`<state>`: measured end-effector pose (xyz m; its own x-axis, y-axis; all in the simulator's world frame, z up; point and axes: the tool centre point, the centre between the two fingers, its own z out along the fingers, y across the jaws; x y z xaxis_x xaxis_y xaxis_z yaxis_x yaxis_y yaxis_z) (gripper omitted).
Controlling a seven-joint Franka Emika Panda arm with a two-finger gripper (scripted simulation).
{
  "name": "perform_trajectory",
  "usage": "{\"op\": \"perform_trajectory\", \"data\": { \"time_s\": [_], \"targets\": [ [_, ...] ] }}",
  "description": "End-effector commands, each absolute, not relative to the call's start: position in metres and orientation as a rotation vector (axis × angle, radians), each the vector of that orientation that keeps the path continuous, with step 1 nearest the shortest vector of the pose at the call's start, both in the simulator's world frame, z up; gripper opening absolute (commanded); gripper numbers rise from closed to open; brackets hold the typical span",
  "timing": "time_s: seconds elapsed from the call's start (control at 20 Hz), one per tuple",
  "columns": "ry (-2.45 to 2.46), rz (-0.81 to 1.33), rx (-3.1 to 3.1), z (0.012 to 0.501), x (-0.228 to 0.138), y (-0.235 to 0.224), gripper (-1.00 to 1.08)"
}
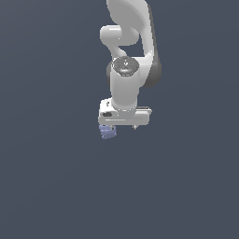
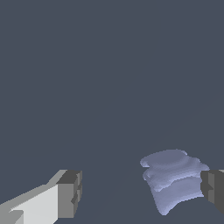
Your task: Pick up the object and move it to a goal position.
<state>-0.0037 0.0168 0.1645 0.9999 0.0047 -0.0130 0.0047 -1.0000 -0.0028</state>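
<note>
Exterior view – my pincer (image 1: pixel 122 126): hangs straight down under the white arm (image 1: pixel 127 70), above a plain dark floor (image 1: pixel 51 186). Fingers mostly hidden by the hand body here; can't tell the gap from this view.
Exterior view – the object (image 1: pixel 108 132): small pale blue lump just below the hand, off to the exterior view's left of pincer centre. Can't tell here whether it sits on the floor or touches a finger.
Wrist view – pincer state (image 2: pixel 141 192): wide apart, holding nothing. One finger (image 2: pixel 70 194) stands well clear of the lump; the other finger (image 2: pixel 213 189) is right at its edge, touching or nearly, can't say which.
Wrist view – obj position (image 2: pixel 175 179): between my fingers but far off-centre, crowded vs one pad.
Wrist view – handling (my guess): looks rigid, light, small. Ridged stepped surface should give pads some bite, but bumps mean uneven contact; could twist when squeezed.
Wrist view – where to grip: across the broad stacked middle, not the tapering end.
Wrist view – orientation: ridges run roughly along the line between the fingers; the lump narrows toward one end. Long axis not clear; looks squat.
Next, prob: recentre before closing.
</note>
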Motion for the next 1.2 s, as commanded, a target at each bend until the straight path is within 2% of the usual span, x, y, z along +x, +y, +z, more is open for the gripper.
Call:
{"op": "perform_trajectory", "data": {
  "time_s": [0.0, 0.4, 1.15],
  "targets": [
    [-0.007, 0.020, -3.139, 0.165, -0.004, 0.017, 1.00],
    [0.068, -0.023, -3.158, 0.180, 0.001, -0.011, 1.00],
    [0.250, -0.019, -3.145, 0.173, -0.004, -0.015, 1.00]
  ]
}}
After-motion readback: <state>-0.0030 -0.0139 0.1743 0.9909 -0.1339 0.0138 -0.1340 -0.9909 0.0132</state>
